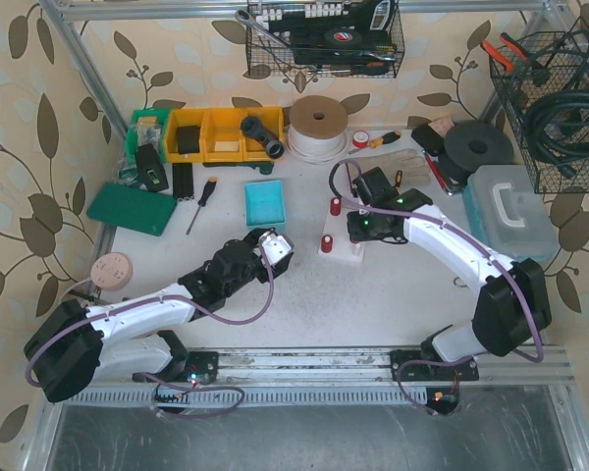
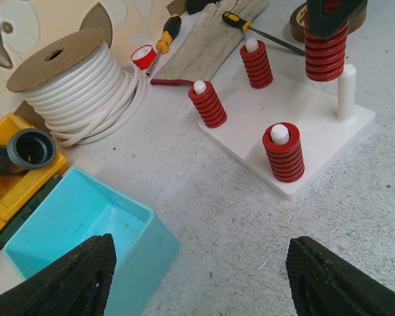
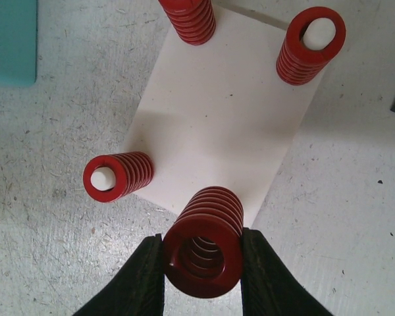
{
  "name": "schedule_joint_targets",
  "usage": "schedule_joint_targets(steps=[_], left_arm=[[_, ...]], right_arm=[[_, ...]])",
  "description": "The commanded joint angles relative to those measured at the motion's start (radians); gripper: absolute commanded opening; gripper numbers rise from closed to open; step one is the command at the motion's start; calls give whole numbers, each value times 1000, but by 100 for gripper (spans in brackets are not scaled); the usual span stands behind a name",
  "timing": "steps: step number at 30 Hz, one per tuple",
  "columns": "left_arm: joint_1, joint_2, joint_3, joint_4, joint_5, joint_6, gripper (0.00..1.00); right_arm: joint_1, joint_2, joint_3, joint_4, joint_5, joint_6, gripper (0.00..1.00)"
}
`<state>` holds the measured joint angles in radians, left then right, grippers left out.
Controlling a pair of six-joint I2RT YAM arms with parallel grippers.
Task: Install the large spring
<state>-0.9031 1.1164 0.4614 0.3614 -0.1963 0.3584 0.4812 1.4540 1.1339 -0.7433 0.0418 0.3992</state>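
Note:
A white base plate (image 2: pixel 296 141) holds three red springs seated on pegs and one bare white peg (image 2: pixel 344 92). My right gripper (image 3: pixel 203 250) is shut on the large red spring (image 3: pixel 204 240), holding it upright above the plate's corner. In the left wrist view the large spring (image 2: pixel 326 46) hangs just left of and above the bare peg. In the top view the right gripper (image 1: pixel 358 228) sits over the plate (image 1: pixel 346 251). My left gripper (image 2: pixel 197 283) is open and empty over the table, near the plate, and also shows in the top view (image 1: pixel 275 250).
A turquoise bin (image 2: pixel 85 224) lies by the left gripper's left finger. A white rope spool (image 2: pixel 79 85), a grey glove (image 2: pixel 204 46) and screwdrivers lie behind the plate. Yellow bins (image 1: pixel 211 134) stand at the back left, and a clear box (image 1: pixel 510 211) stands at the right.

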Motion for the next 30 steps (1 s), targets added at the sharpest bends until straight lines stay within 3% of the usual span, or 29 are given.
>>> schedule_joint_targets(steps=[1,7,19,26,30], left_arm=[[1,8,3,43,26,-1,74],[1,8,2,47,30,-6,74],[2,0,-5,50,29,-6,74],[1,19,-14,67,23,-27,74],[1,9,-10,50,6,-68,74]], right_arm=[[-4,-25,39,-86,8,0,6],[-4,-64,-22,-74,13,7,6],[-5,12,-84,57,-23,17,6],[-4,86,-100,105,-14,19,23],[-4,78,-90,85,8,20,47]])
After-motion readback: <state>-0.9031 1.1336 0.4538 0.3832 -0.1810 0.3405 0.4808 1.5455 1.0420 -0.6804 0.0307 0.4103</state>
